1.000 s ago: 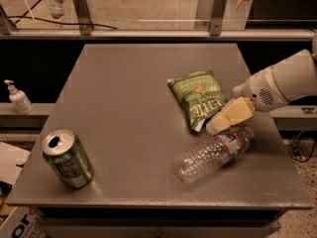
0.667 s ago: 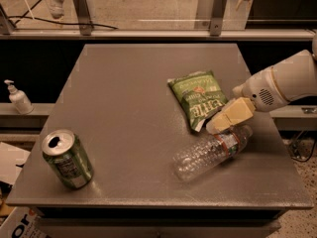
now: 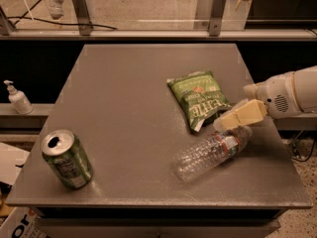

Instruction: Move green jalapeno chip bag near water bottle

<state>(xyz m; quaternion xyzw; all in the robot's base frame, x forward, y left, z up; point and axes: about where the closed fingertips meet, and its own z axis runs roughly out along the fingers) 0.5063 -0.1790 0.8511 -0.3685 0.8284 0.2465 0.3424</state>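
Observation:
The green jalapeno chip bag (image 3: pixel 198 97) lies flat on the grey table (image 3: pixel 124 103), right of centre, white lettering up. The water bottle (image 3: pixel 213 151) lies on its side just in front of the bag, its cap end pointing right toward the table's right edge. The bag's lower corner is a short gap from the bottle. My gripper (image 3: pixel 229 121) reaches in from the right on a white arm. Its cream fingers (image 3: pixel 242 115) sit at the bag's lower right corner, just above the bottle's neck end.
A green soda can (image 3: pixel 66 158) stands upright at the table's front left corner. A small white pump dispenser (image 3: pixel 17 98) stands on a ledge to the left, off the table. A railing with metal posts (image 3: pixel 214 9) runs behind the table.
The gripper has shifted slightly right along the bag's corner. The bag, bottle and can lie where they were.

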